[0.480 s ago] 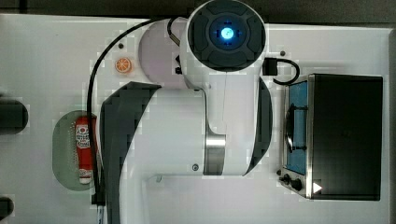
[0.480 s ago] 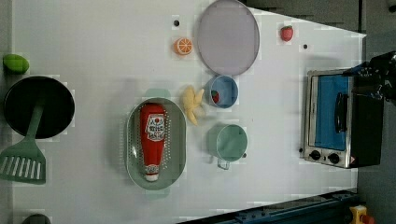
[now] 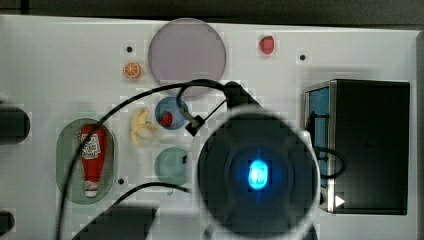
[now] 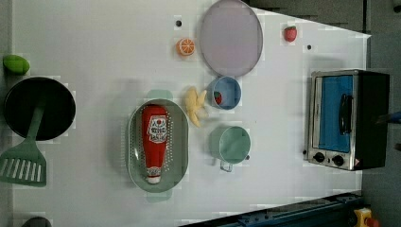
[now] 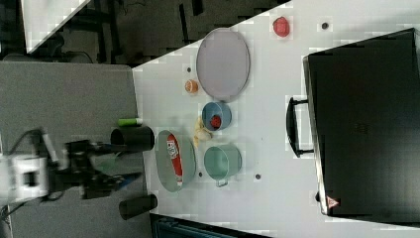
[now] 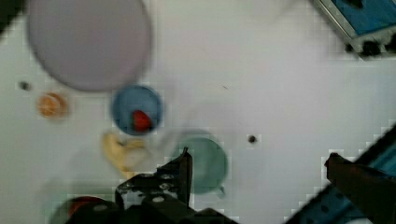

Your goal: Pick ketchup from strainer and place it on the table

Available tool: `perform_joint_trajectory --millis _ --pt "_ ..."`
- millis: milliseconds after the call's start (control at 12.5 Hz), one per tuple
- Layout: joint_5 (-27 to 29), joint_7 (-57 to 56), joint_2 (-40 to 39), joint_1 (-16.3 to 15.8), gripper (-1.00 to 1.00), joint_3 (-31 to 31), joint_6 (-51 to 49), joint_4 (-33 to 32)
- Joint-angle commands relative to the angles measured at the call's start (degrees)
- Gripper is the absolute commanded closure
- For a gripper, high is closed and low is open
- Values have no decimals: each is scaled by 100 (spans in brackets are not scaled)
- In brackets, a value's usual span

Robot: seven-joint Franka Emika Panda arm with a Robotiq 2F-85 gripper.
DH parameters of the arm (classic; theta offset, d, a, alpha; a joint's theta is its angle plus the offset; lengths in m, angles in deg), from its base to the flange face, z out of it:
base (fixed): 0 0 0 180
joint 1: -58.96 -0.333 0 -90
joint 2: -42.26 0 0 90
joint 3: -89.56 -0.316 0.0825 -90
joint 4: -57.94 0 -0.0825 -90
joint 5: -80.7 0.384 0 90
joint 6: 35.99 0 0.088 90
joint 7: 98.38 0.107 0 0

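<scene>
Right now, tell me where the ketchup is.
The ketchup lies in the strainer at the left view's lower middle, left of the banana and teal cup.

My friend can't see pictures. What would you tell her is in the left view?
A red ketchup bottle lies in a pale green strainer on a white table, cap toward the left view's bottom. To the left view's right sit a banana, a blue cup holding a strawberry, a teal cup, a grey-lilac plate and a toaster oven.
</scene>
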Motion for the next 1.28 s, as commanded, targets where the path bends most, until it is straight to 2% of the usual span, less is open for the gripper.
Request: perform_joint_trajectory --millis 80,480,880,1280 --pt "1 295 -379 -234 -100 -600 159 58" --pt "0 305 -781 -394 -100 -1802 1040 50" --pt "-7 305 -1526 -500 -100 -3060 1506 29" --pt "-140 305 -2358 -576 -100 -3673 2170 -369"
